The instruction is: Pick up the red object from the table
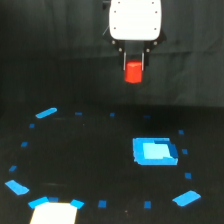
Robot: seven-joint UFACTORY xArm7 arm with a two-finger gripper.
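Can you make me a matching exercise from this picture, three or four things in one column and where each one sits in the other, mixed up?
Things:
1. red object
2. gripper
3. large blue patch
4. white patch

Places:
A. bottom edge, exterior view's left
B. on the table, exterior view's right of centre
C. top centre, under the white housing
D. between the gripper's fingers, above the table

Pairs: 1-D, 2-C, 3-B, 4-A

table (90, 150): black, flat | on it: sm blue tape marks (102, 204), lg blue patch (154, 151), white sheet (54, 213)
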